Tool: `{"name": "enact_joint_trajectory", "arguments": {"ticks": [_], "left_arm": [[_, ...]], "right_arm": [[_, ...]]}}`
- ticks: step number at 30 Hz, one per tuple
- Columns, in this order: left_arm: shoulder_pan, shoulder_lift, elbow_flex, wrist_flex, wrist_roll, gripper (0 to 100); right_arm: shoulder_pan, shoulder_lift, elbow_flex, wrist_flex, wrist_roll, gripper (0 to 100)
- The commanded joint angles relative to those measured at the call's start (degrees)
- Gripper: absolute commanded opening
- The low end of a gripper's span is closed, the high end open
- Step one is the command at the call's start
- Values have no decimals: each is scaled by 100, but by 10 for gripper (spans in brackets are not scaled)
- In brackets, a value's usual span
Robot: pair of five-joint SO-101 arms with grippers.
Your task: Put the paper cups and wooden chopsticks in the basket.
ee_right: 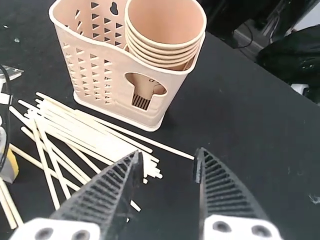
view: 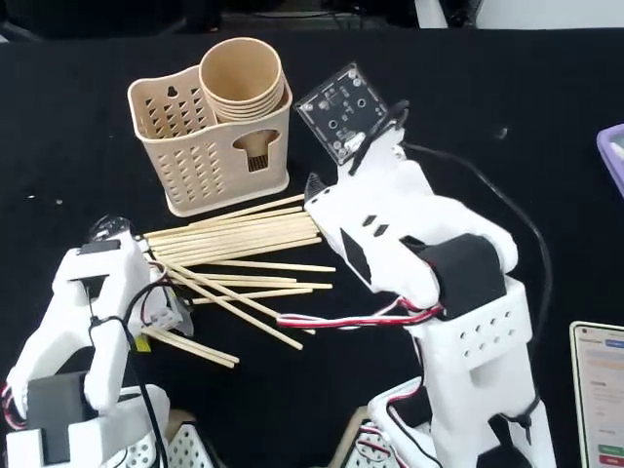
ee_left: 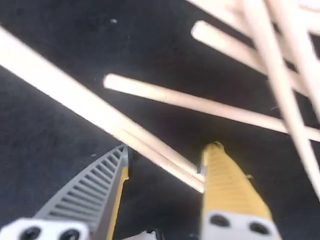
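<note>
**Beside the basket: left arm low over the chopsticks, right arm higher**

On the black worktop [view: 78, 107], the basket [view: 195, 161] stands upright with a stack of paper cups [view: 242, 73] nested in one of its compartments. The chopsticks [view: 234, 239] lie scattered on the worktop just in front of the basket, on the side facing the arms, some in a loose bundle and others crossing at angles.

The left arm [view: 88, 322] is bent forward and down, well apart from the basket at the far end of the scatter. The left end effector [ee_left: 170, 147] sits low over the sticks, its grey and yellow fingers [ee_left: 225, 185] spread, with a pair of chopsticks running between them.

The right arm [view: 419, 253] stretches toward the basket's near corner. The right end effector [ee_right: 167, 157] hangs above the stick ends nearest the basket, its black fingers [ee_right: 107, 190] spread and gripping nothing.
</note>
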Motion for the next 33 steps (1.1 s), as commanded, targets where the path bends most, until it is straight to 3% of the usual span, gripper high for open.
{"name": "enact_joint_trajectory", "arguments": {"ticks": [1, 3, 9, 14, 21, 26, 33], "left_arm": [[57, 132, -57, -237, 9, 77], [57, 132, -48, -237, 35, 27], [-84, 123, -57, -229, 44, 30], [-936, -264, -198, -229, 0, 30], [-1956, -2040, -171, -281, 62, 30], [-2237, -2646, -163, -325, 844, 30], [-2273, -2646, 295, -1670, 1292, 30]], "right_arm": [[220, -136, 13, -185, 53, 174], [220, -136, 22, -185, 53, 175], [220, -136, 22, -185, 53, 176], [220, -119, 31, -185, 53, 176], [202, -110, 189, -290, 53, 175], [193, -154, 910, -703, 53, 175], [176, -154, 1859, -1029, 9, 175]]}}
